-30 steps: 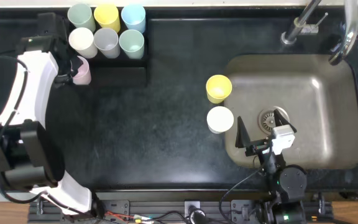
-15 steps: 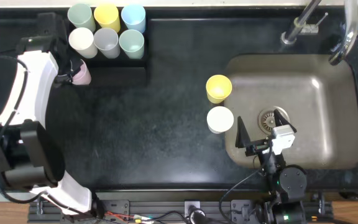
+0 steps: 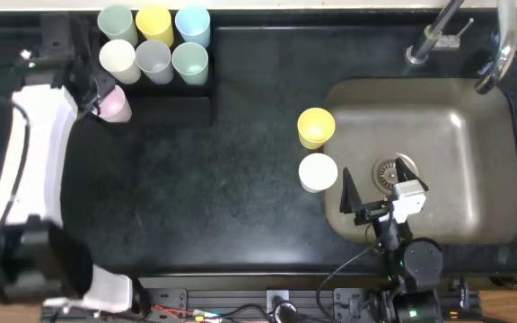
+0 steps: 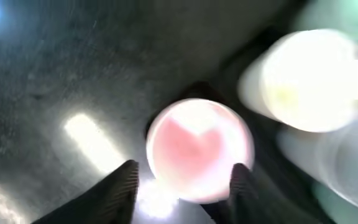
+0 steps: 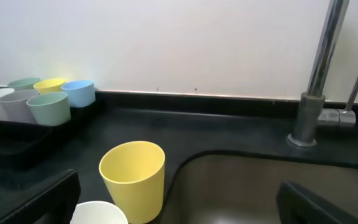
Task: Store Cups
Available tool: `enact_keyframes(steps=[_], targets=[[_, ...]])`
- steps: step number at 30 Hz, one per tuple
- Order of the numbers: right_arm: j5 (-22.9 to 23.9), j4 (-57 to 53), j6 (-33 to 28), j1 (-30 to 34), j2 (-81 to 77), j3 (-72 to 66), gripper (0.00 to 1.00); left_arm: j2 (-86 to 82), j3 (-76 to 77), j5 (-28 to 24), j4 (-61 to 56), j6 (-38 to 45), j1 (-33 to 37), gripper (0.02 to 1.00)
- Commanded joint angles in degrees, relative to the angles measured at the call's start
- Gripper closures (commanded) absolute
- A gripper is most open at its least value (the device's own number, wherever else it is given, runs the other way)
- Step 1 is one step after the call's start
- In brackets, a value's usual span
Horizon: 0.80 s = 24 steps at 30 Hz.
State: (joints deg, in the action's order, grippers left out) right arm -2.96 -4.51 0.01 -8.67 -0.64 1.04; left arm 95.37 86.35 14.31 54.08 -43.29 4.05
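1. Top view: a black tray (image 3: 182, 108) at the far left of the desk (image 3: 214, 206) holds six upright cups in two rows. At the back are the pale green cup (image 3: 115, 20), the tray's yellow cup (image 3: 153, 20) and the blue cup (image 3: 192, 21). In front are the tray's white cup (image 3: 118, 59), the grey cup (image 3: 154, 57) and the mint cup (image 3: 189, 61).
2. The pink cup (image 3: 115, 105) stands upright at the tray's left end, just in front of the tray's white cup. The arm hides that edge, so it is unclear whether the cup sits in the tray or beside it.
3. The left wrist view looks straight down into the pink cup, which is empty. The left tool (image 4: 185, 169) straddles its rim, and the view is blurred; the tool is opening and has let go of the cup.
4. The loose yellow cup (image 3: 315, 126) and the loose white cup (image 3: 318, 171) stand upright on the desk, just beside each other, at the left rim of the sink (image 3: 474, 108).
5. The right tool (image 3: 353, 202) is spread wide and holds nothing, at the sink's near-left part.
6. The right wrist view shows the cups side-on, with the loose yellow cup empty and the loose white cup cut off by the frame edge. The faucet (image 5: 319, 93) is cut off partway up.
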Motion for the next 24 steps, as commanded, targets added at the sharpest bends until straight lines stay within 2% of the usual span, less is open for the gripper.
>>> enact_keyframes(steps=[1, 3, 9, 17, 24], targets=[[0.0, 0.3, 0.0, -0.3, 0.4, -0.8, 0.005, -6.0, 0.0, -0.9, -1.2, 0.0, -5.0, 0.299], [0.0, 0.3, 0.0, -0.3, 0.4, -0.8, 0.003, -6.8, 0.8, -1.3, -1.3, 0.0, -8.5, 0.235], [0.0, 0.3, 0.0, -0.3, 0.4, -0.8, 0.003, -5.8, 3.5, -3.6, -4.1, 0.5, -21.2, 0.169], [0.0, 0.3, 0.0, -0.3, 0.4, -0.8, 0.005, 2.4, 9.3, -7.7, -5.3, 1.0, -37.3, 0.156], [0.0, 0.3, 0.0, -0.3, 0.4, -0.8, 0.003, 12.8, 17.3, -9.8, 1.6, 1.3, -43.5, 0.163]])
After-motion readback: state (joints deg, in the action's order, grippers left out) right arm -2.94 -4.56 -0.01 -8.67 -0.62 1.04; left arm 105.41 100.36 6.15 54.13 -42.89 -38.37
